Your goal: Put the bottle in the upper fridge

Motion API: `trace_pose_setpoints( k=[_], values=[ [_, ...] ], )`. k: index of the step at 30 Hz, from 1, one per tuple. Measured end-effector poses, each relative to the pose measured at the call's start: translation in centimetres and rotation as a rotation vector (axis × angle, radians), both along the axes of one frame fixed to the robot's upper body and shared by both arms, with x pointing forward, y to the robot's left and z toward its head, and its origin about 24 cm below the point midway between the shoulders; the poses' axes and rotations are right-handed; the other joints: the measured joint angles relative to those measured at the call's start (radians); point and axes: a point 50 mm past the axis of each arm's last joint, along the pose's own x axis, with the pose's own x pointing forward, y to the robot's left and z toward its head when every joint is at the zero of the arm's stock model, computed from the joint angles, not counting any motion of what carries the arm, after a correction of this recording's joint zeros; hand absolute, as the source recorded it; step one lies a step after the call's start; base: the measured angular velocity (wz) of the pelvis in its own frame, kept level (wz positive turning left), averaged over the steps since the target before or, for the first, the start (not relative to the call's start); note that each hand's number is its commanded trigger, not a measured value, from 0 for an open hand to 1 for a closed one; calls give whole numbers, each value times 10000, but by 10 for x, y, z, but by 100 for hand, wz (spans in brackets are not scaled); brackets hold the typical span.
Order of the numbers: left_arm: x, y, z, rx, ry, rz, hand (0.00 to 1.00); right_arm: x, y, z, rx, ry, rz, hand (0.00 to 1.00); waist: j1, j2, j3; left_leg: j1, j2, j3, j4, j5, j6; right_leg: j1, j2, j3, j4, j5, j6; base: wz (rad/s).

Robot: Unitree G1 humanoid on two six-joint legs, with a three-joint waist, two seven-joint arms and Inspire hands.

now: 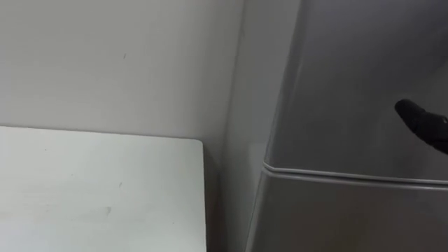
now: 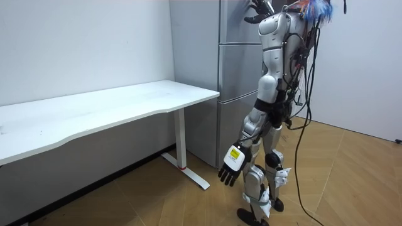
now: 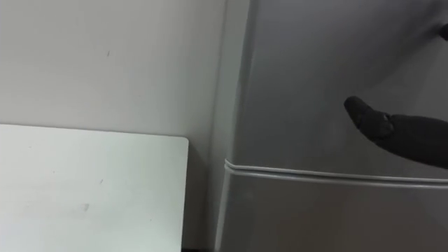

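Note:
A tall grey fridge fills the right of the eye views, with its upper door shut. A pale seam separates that door from the lower door. My right hand reaches in from the right, and a bent dark finger shows in front of the upper door above the seam. In the room view I stand close before the fridge. There, the right hand is raised near its top with fingers spread. My left hand hangs open at my side, holding nothing.
A white table stands to my left against the pale wall, its right end close beside the fridge. In the room view the table runs off to the room view's left, and wooden floor lies behind me.

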Motion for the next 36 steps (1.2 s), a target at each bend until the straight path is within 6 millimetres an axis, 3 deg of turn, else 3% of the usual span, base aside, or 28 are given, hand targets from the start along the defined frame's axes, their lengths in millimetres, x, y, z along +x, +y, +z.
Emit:
trace_pose_setpoints(
  k=[11,20,26,32,36],
  values=[
    [-2,0,1,311,-111,409,0,-13,-40,-5,1734,-318,-1922,0,-36,103,20,-11,17,-115,-83,-4,5,-7,-16,-137,13,3,2,3],
    [-2,2,2,392,-227,544,0,-29,-63,-6,2502,-761,-3429,0,-417,132,5,-29,25,-13,-192,0,-1,-80,-9,-240,3,0,8,0],
    [0,8,4,541,-357,682,0,-35,-91,-22,3633,-557,-5075,0,-543,-50,-35,-16,35,12,-186,-2,2,-82,-12,-139,6,-1,10,0],
    [0,13,6,749,-511,821,0,-49,-111,-30,5180,-947,-6063,0,-583,-74,-20,-8,72,34,-173,-5,2,-91,-8,-135,3,-1,9,-1],
    [1,14,8,826,-648,855,0,-61,-124,-50,5885,-392,-6900,0,-665,-93,-2,-18,89,80,-132,-23,16,-99,-8,-100,12,-1,9,-3]
  ],
)
